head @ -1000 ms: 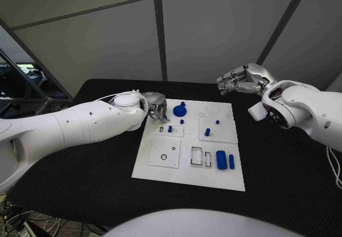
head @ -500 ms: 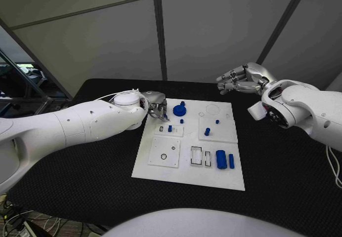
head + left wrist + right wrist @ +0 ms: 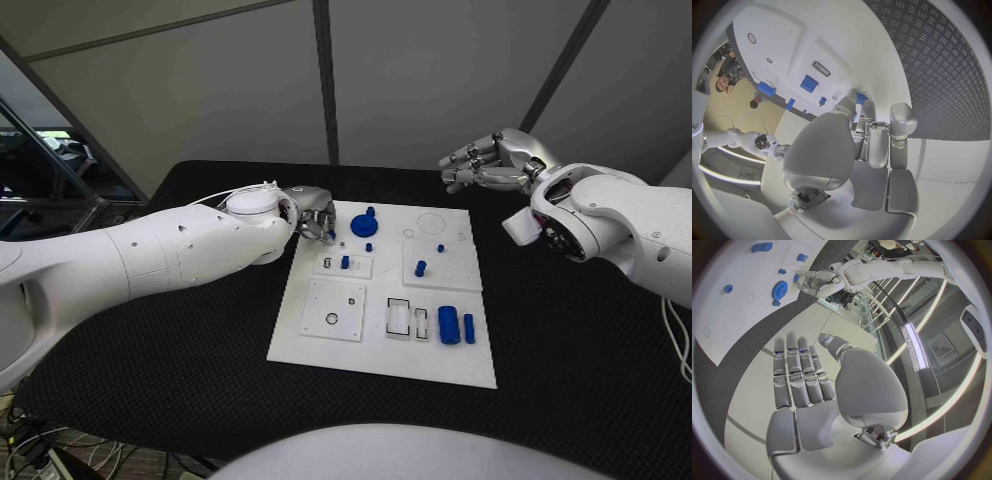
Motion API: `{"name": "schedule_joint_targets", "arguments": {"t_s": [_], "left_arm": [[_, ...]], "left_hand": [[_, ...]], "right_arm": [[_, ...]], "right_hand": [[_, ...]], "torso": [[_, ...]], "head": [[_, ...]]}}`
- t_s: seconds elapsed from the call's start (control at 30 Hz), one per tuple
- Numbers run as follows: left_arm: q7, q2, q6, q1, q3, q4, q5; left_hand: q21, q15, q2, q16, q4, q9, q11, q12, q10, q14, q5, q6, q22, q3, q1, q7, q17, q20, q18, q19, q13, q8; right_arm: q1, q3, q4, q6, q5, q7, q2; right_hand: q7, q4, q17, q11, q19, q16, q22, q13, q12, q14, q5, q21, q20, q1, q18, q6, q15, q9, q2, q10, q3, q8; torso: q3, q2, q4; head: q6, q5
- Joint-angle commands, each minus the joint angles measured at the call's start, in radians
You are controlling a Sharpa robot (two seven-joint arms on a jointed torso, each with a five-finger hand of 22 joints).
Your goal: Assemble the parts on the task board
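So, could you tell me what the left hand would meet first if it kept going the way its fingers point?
Probably the blue gear-like part at the task board's far end, just beyond the left hand; their relative height is unclear.

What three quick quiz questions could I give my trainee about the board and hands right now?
1. True or false: the right hand holds a blue part.
2. Which hand is at the task board's far left corner? A) left B) right
3. Fill in: the blue gear-like disc lies on the board's ___ half, far or near.

Key: 1 false, it is raised beyond the board with nothing in it; 2 A, the left hand; 3 far.
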Motion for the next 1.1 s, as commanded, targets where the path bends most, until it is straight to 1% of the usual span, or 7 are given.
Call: {"name": "schedule_joint_targets", "arguments": {"t_s": [0.03, 0.3, 0.4, 0.43, 0.5, 0.87, 1.1], "left_arm": [[0.019, -0.005, -0.021, 0.000, -0.001, 0.005, 0.006], [0.036, -0.014, -0.033, 0.000, -0.001, 0.014, 0.014], [0.040, -0.015, -0.032, 0.000, -0.001, 0.014, 0.015], [0.041, -0.015, -0.031, 0.000, -0.001, 0.014, 0.015], [0.043, -0.015, -0.030, 0.000, -0.001, 0.015, 0.015], [0.047, -0.013, -0.015, 0.000, -0.001, 0.012, 0.021], [0.045, -0.010, -0.009, 0.000, 0.000, 0.008, 0.022]], "left_hand": [[-0.008, 0.002, 0.005, -0.010, 0.002, -0.013, 0.006, -0.017, -0.001, -0.003, 0.005, 0.003, 0.001, 0.020, 0.008, 0.010, 0.080, 0.002, -0.079, -0.012, -0.014, -0.013], [-0.055, 0.014, 0.001, -0.042, 0.019, -0.064, 0.019, -0.098, 0.000, -0.027, 0.005, -0.003, -0.019, 0.084, 0.000, 0.026, 0.044, 0.011, -0.071, -0.038, -0.071, -0.045], [-0.103, 0.020, -0.002, -0.074, 0.030, -0.087, 0.026, -0.154, -0.006, -0.050, 0.005, -0.008, -0.047, 0.112, -0.008, 0.034, 0.009, 0.017, -0.063, -0.063, -0.107, -0.062], [-0.123, 0.023, -0.010, -0.086, 0.036, -0.103, 0.031, -0.189, 0.017, -0.058, 0.003, 0.001, -0.056, 0.133, -0.014, 0.039, -0.003, 0.021, -0.059, -0.072, -0.134, -0.069], [-0.142, 0.024, -0.017, -0.098, 0.037, -0.114, 0.031, -0.210, 0.017, -0.066, 0.004, 0.000, -0.066, 0.145, -0.016, 0.037, -0.017, 0.023, -0.057, -0.079, -0.148, -0.077], [-0.190, 0.027, -0.009, -0.129, 0.043, -0.137, 0.033, -0.245, 0.026, -0.087, 0.005, 0.010, -0.091, 0.180, -0.024, 0.039, -0.049, 0.025, -0.049, -0.099, -0.171, -0.087], [-0.202, 0.027, 0.014, -0.135, 0.043, -0.149, 0.034, -0.257, 0.029, -0.090, 0.007, 0.011, -0.094, 0.216, -0.022, 0.040, -0.055, 0.025, -0.048, -0.101, -0.179, -0.093]], "right_arm": [[0.002, 0.001, 0.001, 0.002, 0.000, 0.009, -0.001], [0.002, 0.001, 0.001, 0.002, 0.000, 0.009, -0.002], [0.002, 0.001, 0.000, 0.003, 0.000, 0.009, -0.002], [0.002, 0.001, 0.000, 0.003, 0.000, 0.009, -0.002], [0.002, 0.001, 0.000, 0.003, 0.000, 0.009, -0.002], [0.002, 0.001, -0.001, 0.004, 0.000, 0.010, 0.000], [0.002, 0.001, -0.001, 0.005, 0.000, 0.010, 0.000]], "right_hand": [[-0.002, 0.001, -0.001, -0.006, 0.008, 0.001, -0.002, -0.001, 0.004, 0.002, 0.006, -0.006, -0.001, 0.001, 0.003, 0.004, -0.006, 0.001, 0.011, -0.002, 0.006, 0.005], [-0.002, 0.001, -0.001, -0.006, 0.008, 0.001, -0.002, -0.001, 0.004, 0.002, 0.006, -0.006, -0.001, 0.001, 0.003, 0.004, -0.006, 0.001, 0.011, -0.002, 0.006, 0.005], [-0.002, 0.001, -0.001, -0.006, 0.008, 0.001, -0.002, -0.001, 0.004, 0.002, 0.006, -0.006, -0.001, 0.001, 0.003, 0.004, -0.006, 0.001, 0.011, -0.002, 0.006, 0.005], [-0.002, 0.001, -0.001, -0.006, 0.008, 0.001, -0.002, -0.001, 0.004, 0.002, 0.006, -0.006, -0.001, 0.001, 0.003, 0.004, -0.006, 0.001, 0.011, -0.002, 0.006, 0.005], [-0.002, 0.001, -0.001, -0.006, 0.008, 0.001, -0.002, -0.001, 0.004, 0.002, 0.006, -0.006, -0.001, 0.001, 0.003, 0.004, -0.006, 0.001, 0.011, -0.002, 0.006, 0.005], [-0.002, 0.001, -0.001, -0.006, 0.008, 0.001, -0.002, -0.001, 0.004, 0.002, 0.006, -0.006, -0.001, 0.001, 0.003, 0.004, -0.006, 0.001, 0.011, -0.002, 0.006, 0.005], [-0.002, 0.002, -0.002, -0.006, 0.008, 0.001, -0.002, -0.002, 0.004, 0.002, 0.008, -0.007, -0.001, 0.000, 0.003, 0.004, -0.006, 0.001, 0.010, -0.002, 0.006, 0.005]], "torso": [[0.0000, 0.000, 0.0008], [-0.0006, 0.001, 0.0001], [-0.0004, 0.000, 0.0004], [-0.0004, 0.000, -0.0001], [-0.0003, 0.001, -0.0001], [-0.0002, 0.000, -0.0010], [-0.0002, 0.001, -0.0016]], "head": [[0.001, 0.001], [0.001, 0.003], [0.001, 0.003], [0.001, 0.004], [0.001, 0.005], [0.002, 0.003], [0.003, 0.002]]}}
